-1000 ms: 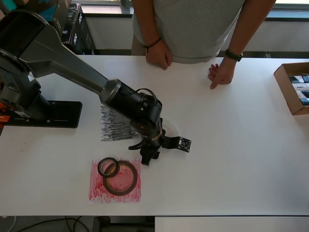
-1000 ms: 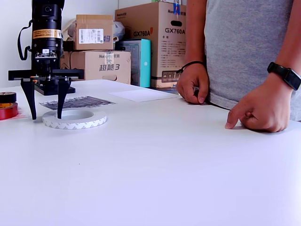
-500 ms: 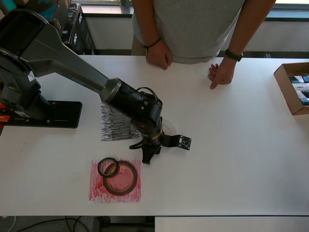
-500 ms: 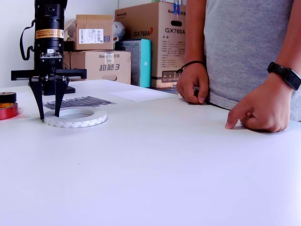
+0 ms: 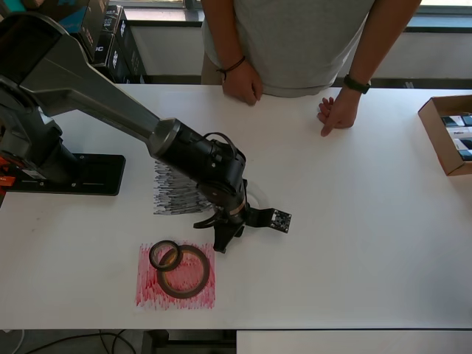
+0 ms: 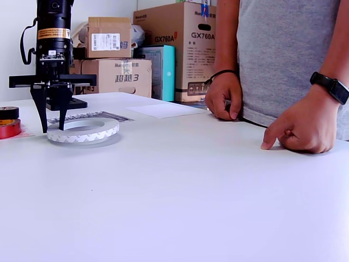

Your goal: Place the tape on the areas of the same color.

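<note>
My gripper [image 6: 53, 129] is shut on the near-left rim of the white tape roll [image 6: 83, 131], one finger inside the ring and one outside. The roll hangs slightly above the table over its own shadow. In the overhead view the gripper [image 5: 221, 243] and wrist hide most of the roll; only a sliver [image 5: 258, 196] shows. A dark-red roll [image 5: 183, 271] lies on the red sheet [image 5: 147, 291], and the small black roll [image 5: 164, 255] overlaps its rim. The black scribbled sheet [image 5: 171, 193] lies beside the arm. The white sheet [image 6: 163, 110] lies further back.
A person stands at the far table edge with both hands [image 5: 243, 82] [image 5: 338, 110] resting on it. An open cardboard box [image 5: 448, 133] sits at the overhead view's right edge. The arm's black base [image 5: 70, 174] is at the left. Cartons [image 6: 114, 54] are stacked behind.
The fingers closed from a wide spread onto the white roll's rim. The roll has since risen off the table.
</note>
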Robot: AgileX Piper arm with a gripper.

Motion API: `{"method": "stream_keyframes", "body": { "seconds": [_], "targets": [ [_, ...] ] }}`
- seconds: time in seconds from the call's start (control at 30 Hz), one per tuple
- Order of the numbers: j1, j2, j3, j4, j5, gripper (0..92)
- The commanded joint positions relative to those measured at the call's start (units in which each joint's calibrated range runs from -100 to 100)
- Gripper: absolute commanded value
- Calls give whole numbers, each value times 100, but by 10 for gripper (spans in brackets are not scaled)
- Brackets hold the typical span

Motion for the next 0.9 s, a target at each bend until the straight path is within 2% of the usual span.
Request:
{"method": "stream_keyframes", "body": {
  "seconds": [0.0,0.2,0.43,0.87],
  "targets": [
    [-129,-145,-124,41,-28,10],
    [-231,-641,-615,558,-36,10],
    [148,-1398,-1205,1076,-45,9],
    [2397,-2446,-969,1161,160,9]
  ]
}}
